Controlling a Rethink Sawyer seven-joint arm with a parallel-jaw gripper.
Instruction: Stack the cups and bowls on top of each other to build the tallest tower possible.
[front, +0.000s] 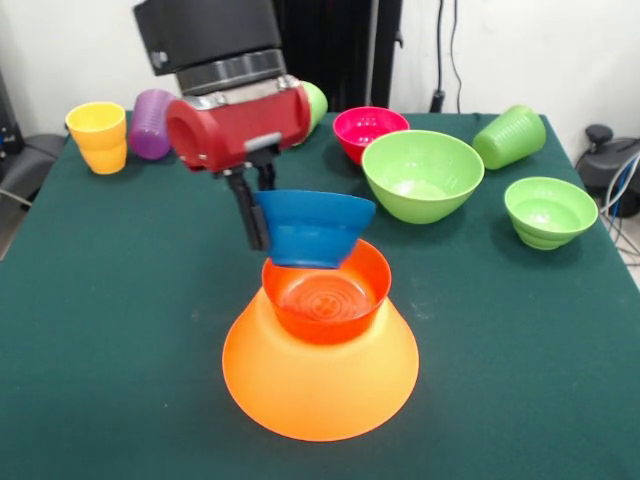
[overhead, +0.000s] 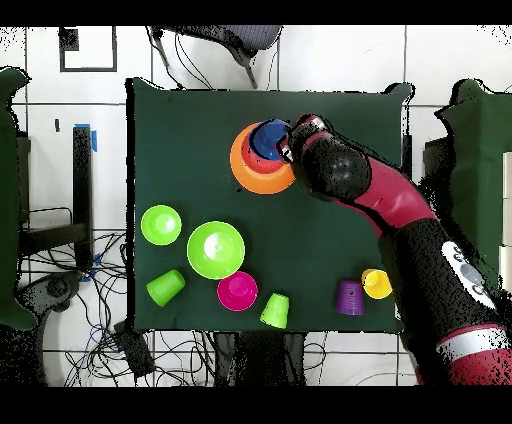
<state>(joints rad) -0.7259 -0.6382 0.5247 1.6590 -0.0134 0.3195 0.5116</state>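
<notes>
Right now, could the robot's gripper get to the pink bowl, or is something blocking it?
Probably not at once: the gripper is shut on the blue bowl, above the red-orange bowl. Otherwise the way looks free; the pink bowl sits open, beside the large green bowl.

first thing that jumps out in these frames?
Mid-table, the huge orange bowl sits upside down as the tower's base, with the red-orange bowl upright on top. Just above, the gripper holds the blue bowl by its rim, tilted over the stack.
</notes>
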